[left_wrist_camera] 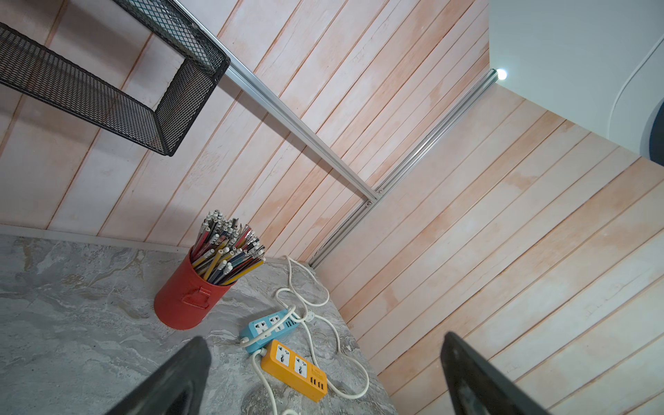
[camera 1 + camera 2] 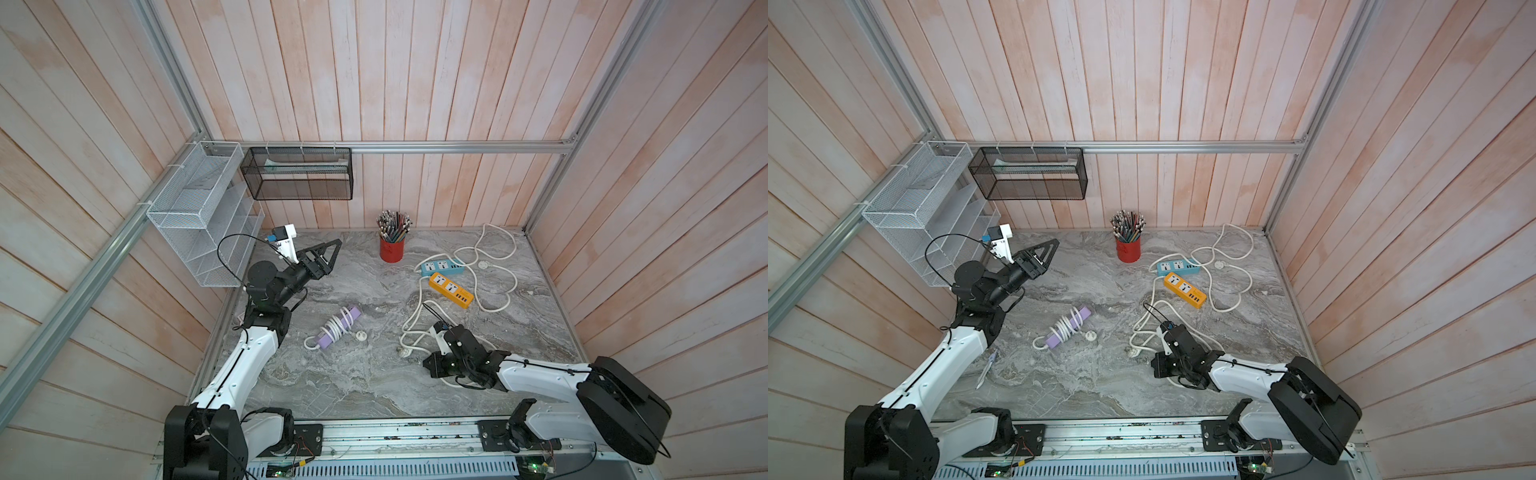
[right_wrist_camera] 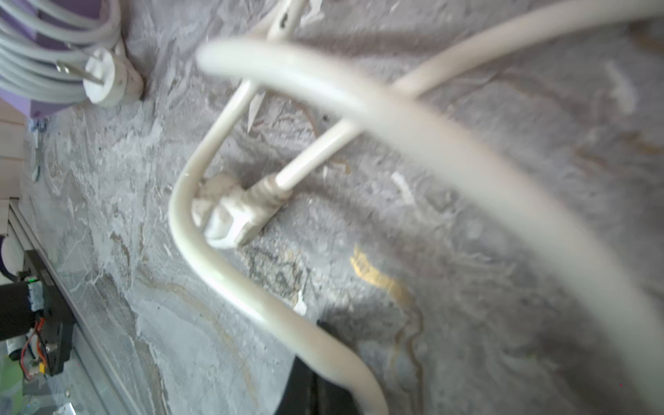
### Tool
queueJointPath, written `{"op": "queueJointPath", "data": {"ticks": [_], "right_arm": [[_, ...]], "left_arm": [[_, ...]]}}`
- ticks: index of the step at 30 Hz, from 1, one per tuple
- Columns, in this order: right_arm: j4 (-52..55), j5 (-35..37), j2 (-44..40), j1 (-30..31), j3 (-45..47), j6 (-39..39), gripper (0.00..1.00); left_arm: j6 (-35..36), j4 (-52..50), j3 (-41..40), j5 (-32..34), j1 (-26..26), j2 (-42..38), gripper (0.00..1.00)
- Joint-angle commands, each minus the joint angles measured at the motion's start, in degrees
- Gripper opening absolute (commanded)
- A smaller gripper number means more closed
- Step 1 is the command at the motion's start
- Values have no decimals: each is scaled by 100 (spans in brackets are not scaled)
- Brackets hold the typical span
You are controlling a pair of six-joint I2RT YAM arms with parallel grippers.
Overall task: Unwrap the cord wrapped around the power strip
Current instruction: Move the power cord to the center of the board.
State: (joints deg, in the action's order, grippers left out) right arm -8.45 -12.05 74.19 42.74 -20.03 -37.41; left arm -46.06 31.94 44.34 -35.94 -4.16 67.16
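Observation:
The purple power strip (image 2: 351, 312) (image 2: 1084, 312) lies left of the table's middle with its white cord (image 2: 337, 326) (image 2: 1066, 326) wound round it and the plug (image 2: 360, 336) resting beside it. The right wrist view catches the strip (image 3: 46, 104) at its edge. My right gripper (image 2: 428, 363) (image 2: 1156, 365) is low on the table, well right of the strip and shut. A loose white cable (image 3: 230, 276) from the other strips crosses its fingertips (image 3: 316, 377); whether it is pinched is unclear. My left gripper (image 2: 334, 253) (image 1: 323, 337) hangs open and empty at the back left.
An orange strip (image 2: 451, 289) and a blue strip (image 2: 442, 266) lie at the back right amid loose white cable. A red pencil cup (image 2: 391, 248) stands at the back wall. A white wire rack (image 2: 195, 216) and a black mesh basket (image 2: 297, 174) hang at the left.

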Motion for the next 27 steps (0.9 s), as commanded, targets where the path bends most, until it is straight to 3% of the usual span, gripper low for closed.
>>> {"op": "queueJointPath", "data": {"ticks": [1, 5, 12, 19, 23, 27], "right_arm": [[-268, 240, 253, -639, 222, 183, 0], [-701, -81, 584, -1498, 281, 356, 0], [-842, 317, 919, -2169, -180, 385, 0], [-1285, 35, 1625, -3084, -871, 667, 0], [-1288, -89, 1999, -3130, -1417, 736, 0], [-1171, -445, 1833, -3026, -1576, 741, 1]], "left_arm": [[117, -97, 112, 19, 64, -129, 100], [137, -170, 174, -9, 97, -172, 100], [172, -250, 128, -9, 135, -260, 100], [319, -656, 88, 39, 165, -430, 100], [491, -1175, 58, 106, 179, -531, 100], [903, -2213, 143, 512, 179, -731, 100]]}}
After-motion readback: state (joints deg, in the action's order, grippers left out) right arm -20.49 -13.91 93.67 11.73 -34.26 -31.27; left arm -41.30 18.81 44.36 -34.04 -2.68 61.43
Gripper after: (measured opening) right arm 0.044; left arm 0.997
